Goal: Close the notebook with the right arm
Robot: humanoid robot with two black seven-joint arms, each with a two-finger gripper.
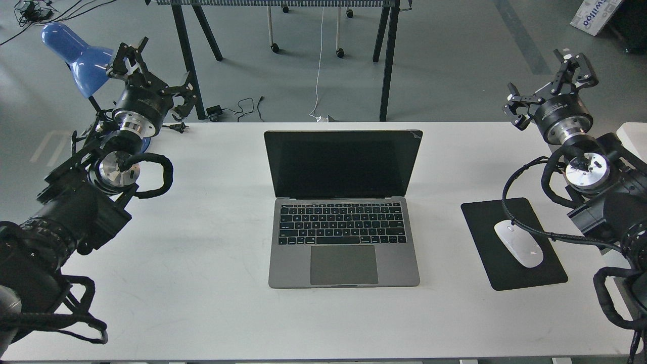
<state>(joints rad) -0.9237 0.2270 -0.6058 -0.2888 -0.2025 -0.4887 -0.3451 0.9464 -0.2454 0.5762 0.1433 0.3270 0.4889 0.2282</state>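
Notebook [343, 212]: I see it open at the middle of the white desk [202, 283], screen upright and dark.
Right arm [581, 167]: raised at the desk's right edge, well apart from the notebook.
Right gripper [548, 81]: fingers released, grasping nothing.
Left gripper [151, 68]: fingers released, beside the blue lamp [76, 53].
Mouse [518, 243]: on the black pad [510, 247].

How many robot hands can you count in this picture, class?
2. The left hand is raised at the table's far left corner, by the blue lamp. The right hand is raised at the far right, beyond the mouse pad. Neither touches the laptop.
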